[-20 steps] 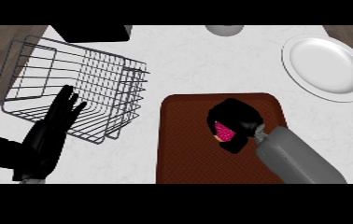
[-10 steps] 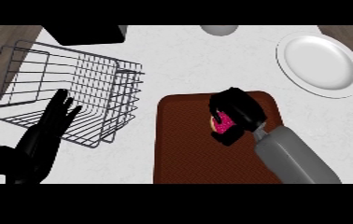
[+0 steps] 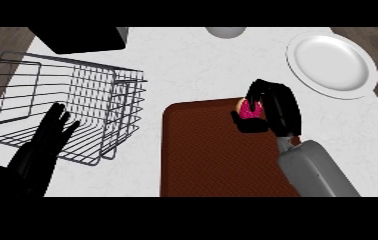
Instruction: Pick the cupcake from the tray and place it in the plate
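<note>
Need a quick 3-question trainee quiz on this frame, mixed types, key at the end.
1. True or false: the cupcake already sits on the plate.
2. Which hand is curled round the cupcake? A) left hand B) right hand C) neither
3. Fill in: the wire basket stands to the ____ of the brown tray in the head view.

Key
1. False: it is in the right hand, at the tray's upper right corner; the plate is bare.
2. B: the left hand is open, fingers straight, in front of the basket.
3. left
</note>
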Available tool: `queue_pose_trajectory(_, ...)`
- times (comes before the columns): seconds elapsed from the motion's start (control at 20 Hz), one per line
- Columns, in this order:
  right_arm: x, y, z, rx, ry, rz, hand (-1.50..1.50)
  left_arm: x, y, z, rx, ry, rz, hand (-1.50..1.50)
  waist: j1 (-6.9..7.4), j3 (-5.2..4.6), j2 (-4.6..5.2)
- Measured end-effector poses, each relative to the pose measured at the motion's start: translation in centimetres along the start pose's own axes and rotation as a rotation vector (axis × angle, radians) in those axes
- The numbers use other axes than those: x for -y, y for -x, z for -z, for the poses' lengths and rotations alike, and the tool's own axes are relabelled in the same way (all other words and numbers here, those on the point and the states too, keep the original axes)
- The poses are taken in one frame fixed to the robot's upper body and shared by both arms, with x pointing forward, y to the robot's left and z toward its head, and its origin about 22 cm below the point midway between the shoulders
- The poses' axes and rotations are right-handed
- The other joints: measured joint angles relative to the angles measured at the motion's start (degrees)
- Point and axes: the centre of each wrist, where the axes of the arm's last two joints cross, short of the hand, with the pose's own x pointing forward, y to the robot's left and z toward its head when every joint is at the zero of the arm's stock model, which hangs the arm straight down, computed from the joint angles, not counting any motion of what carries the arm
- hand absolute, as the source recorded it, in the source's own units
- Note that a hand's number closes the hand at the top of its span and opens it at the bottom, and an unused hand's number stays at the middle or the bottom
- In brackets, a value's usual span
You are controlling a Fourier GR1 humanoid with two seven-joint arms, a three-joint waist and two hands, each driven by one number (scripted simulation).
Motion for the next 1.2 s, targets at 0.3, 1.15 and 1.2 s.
queue_pose_trajectory(0.3,2.1,0.6,-0.3,-0.17,0.223,0.106,1.5,0.1,0.4,-0.3,-0.012,0.007,0.011,0.0,0.73,0.04,0.11)
queue_pose_trajectory(1.15,10.6,11.9,1.1,-0.369,0.613,0.118,1.5,1.1,0.3,0.3,-0.027,0.074,0.018,0.0,4.35,0.08,1.23)
queue_pose_trajectory(1.2,11.0,12.5,1.3,-0.376,0.626,0.114,1.5,1.2,0.4,0.3,-0.029,0.079,0.019,0.0,4.68,0.06,1.31)
